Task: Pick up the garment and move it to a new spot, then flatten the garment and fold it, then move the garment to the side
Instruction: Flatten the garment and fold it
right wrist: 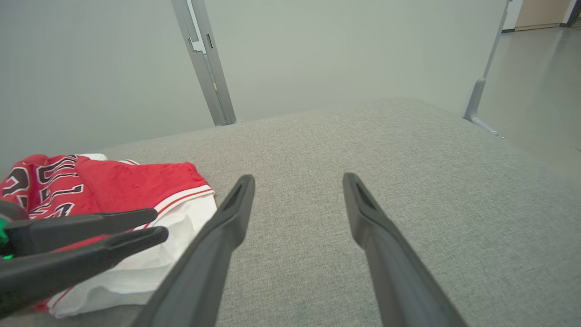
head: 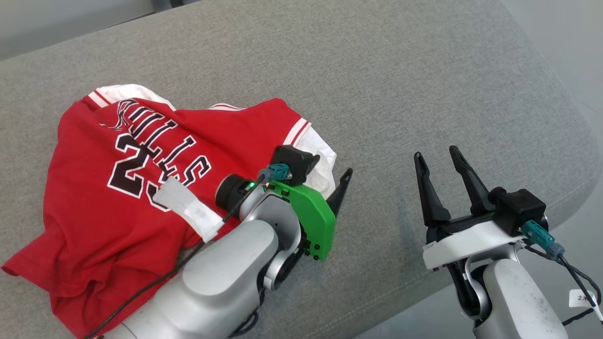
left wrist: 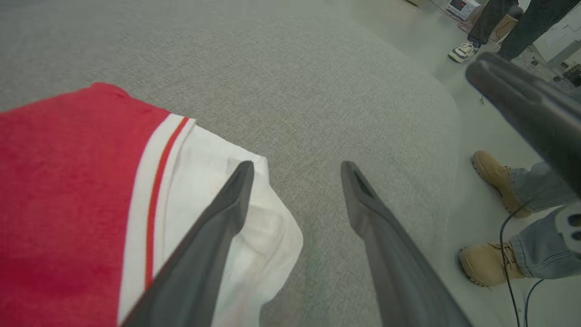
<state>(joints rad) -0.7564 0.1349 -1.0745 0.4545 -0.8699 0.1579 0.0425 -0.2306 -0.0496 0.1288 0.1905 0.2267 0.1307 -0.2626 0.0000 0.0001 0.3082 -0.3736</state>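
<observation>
The garment (head: 118,188) is a red basketball jersey with black-and-white lettering and white trim, lying rumpled on the left half of the grey cushion (head: 377,70). My left gripper (head: 337,174) hovers at the jersey's right edge and is open. In the left wrist view (left wrist: 297,165), one finger (left wrist: 218,227) lies over the white cloth (left wrist: 236,236) and the other over bare cushion; nothing is pinched. My right gripper (head: 435,153) stands open over bare cushion to the right, apart from the jersey (right wrist: 136,181), with nothing between its fingers (right wrist: 386,254).
The cushion's rounded right edge (head: 579,155) drops to the floor. In the left wrist view a person's tan boots (left wrist: 494,175) stand beside that edge, and another shoe (left wrist: 460,52) is farther off. A metal post (right wrist: 204,63) rises behind the cushion.
</observation>
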